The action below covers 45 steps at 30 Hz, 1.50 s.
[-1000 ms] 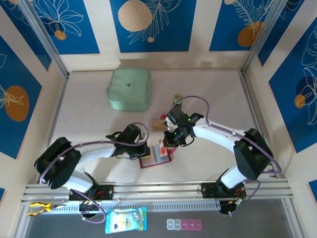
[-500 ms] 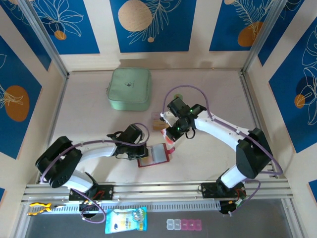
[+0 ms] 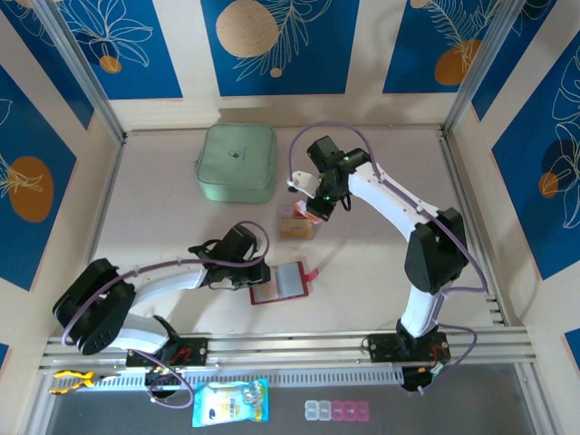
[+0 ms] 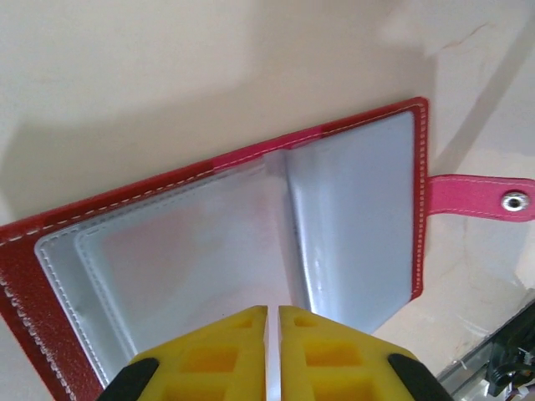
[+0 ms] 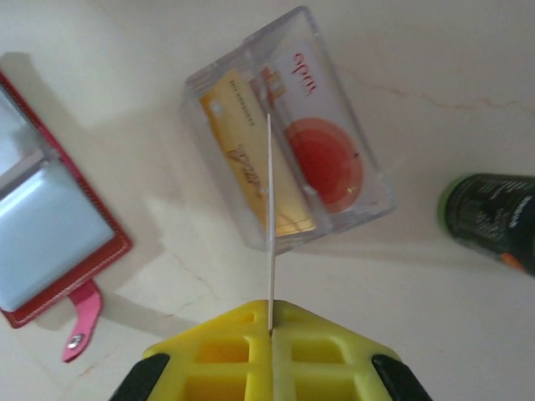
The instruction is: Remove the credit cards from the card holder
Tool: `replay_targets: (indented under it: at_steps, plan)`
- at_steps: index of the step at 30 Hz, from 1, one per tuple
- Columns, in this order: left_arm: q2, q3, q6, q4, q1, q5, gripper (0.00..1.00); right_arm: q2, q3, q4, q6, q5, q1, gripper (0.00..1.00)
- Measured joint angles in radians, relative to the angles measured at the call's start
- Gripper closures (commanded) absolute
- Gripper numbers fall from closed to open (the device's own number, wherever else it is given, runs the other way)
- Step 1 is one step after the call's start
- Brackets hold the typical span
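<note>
At frame ctr, card [image 5: 269, 209] is held by right claw [image 5: 269, 324], nothing by left claw [image 4: 273, 327] just above wallet. If tilted, card cd be dropped outside box [image 5: 201, 88].

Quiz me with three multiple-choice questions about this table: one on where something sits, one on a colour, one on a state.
1. Where on the table is the mint-green case?
A. far side
B. near edge
C. right corner
2. What colour is the card holder cover?
A. blue
B. red
C. black
3. The card holder is:
A. strapped shut
B. lying open
C. standing on edge
Answers: 1 A, it lies toward the far edge. 2 B, the cover is red. 3 B, its clear pockets face up and the strap lies unfastened.
</note>
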Motion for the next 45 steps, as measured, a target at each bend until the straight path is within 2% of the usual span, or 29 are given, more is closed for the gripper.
replay_targets:
  at_steps: [7,15,18,31,41,45]
  plan:
    - [-0.06,-0.02,0.016,0.0,0.026,-0.036,0.88,0.163,0.208,-0.078,-0.112,-0.017,-0.018,1.0]
    - [-0.13,-0.04,0.049,-0.011,0.087,-0.07,0.86,0.272,0.337,-0.134,-0.182,-0.035,-0.02,1.0]
    - [-0.143,-0.055,0.053,-0.02,0.107,-0.07,0.86,0.293,0.343,-0.143,-0.201,-0.036,-0.02,1.0]
    - [-0.148,-0.073,0.069,-0.037,0.138,-0.069,0.86,0.339,0.346,-0.156,-0.233,-0.035,-0.019,0.83]
    - [-0.147,-0.074,0.076,-0.036,0.146,-0.051,0.87,0.338,0.346,-0.153,-0.213,-0.032,-0.019,0.83]
    - [-0.14,-0.074,0.076,-0.029,0.147,-0.024,0.88,0.312,0.317,-0.109,-0.143,-0.048,-0.016,0.84]
